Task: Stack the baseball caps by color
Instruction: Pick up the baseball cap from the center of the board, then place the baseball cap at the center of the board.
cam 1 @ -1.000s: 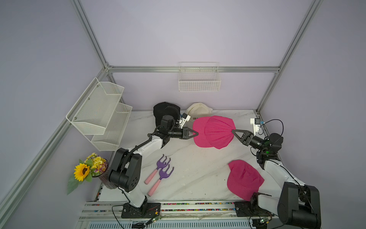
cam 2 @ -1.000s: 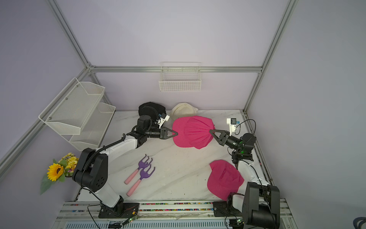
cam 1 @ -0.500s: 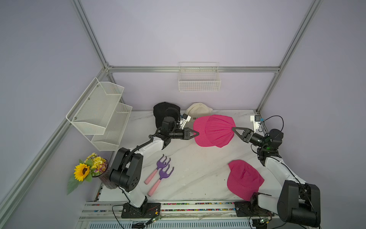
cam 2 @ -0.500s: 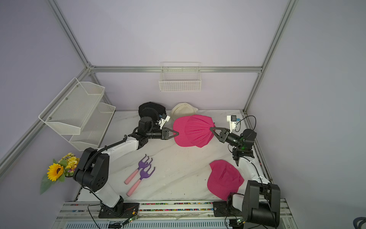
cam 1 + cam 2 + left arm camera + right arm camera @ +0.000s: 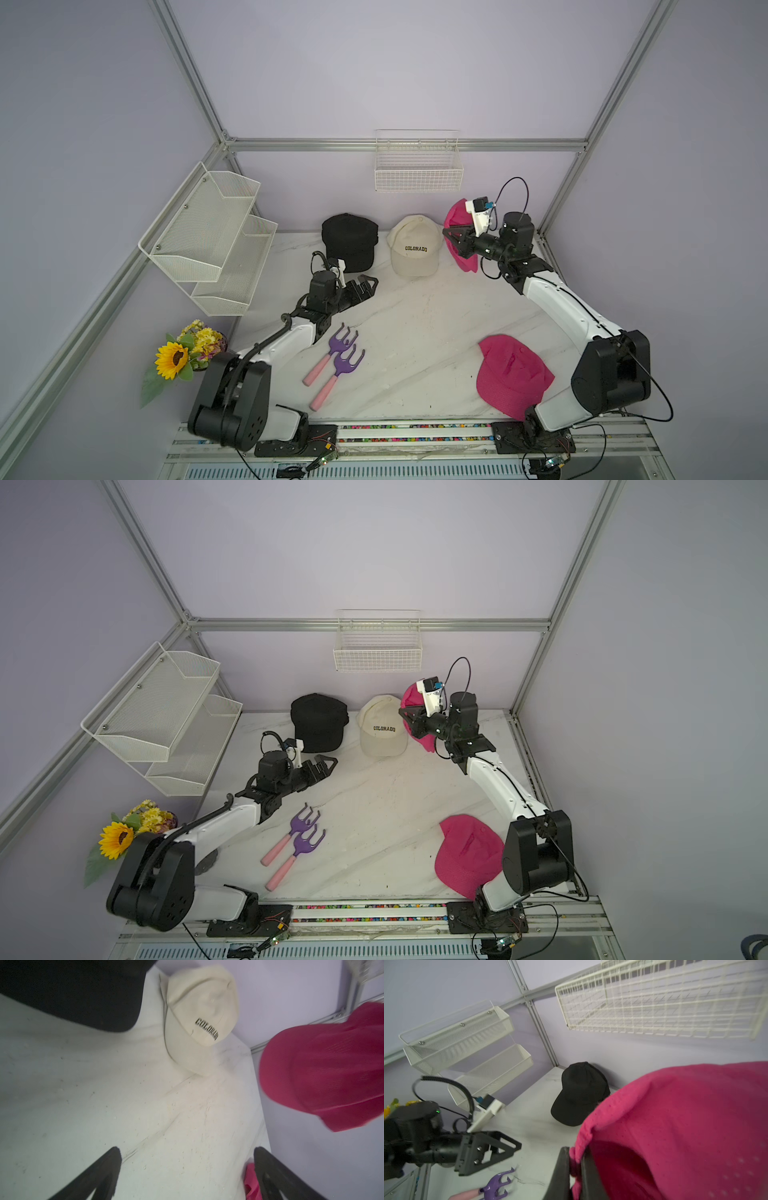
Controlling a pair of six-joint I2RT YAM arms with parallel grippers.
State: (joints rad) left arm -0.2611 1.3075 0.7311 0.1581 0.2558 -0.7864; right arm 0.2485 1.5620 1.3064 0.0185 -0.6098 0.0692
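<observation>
Arms: we see white shells and black joints on the left arm (image 5: 286, 338) and the right arm (image 5: 557, 303).
Grippers: our left gripper (image 5: 370, 286) and right gripper (image 5: 449, 237) are black, with triangular fingers.
Cables: black cables (image 5: 514, 178) loop at our wrists.
Screws: silver screws (image 5: 479, 1148) sit on the left gripper's black bracket.

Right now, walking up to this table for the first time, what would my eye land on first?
A hot pink cap dangling in the air at the back right, pinched by the right arm's fingers. A second pink cap lies on the table near the front right, and a black cap and a cream COLORADO cap sit side by side at the back.
</observation>
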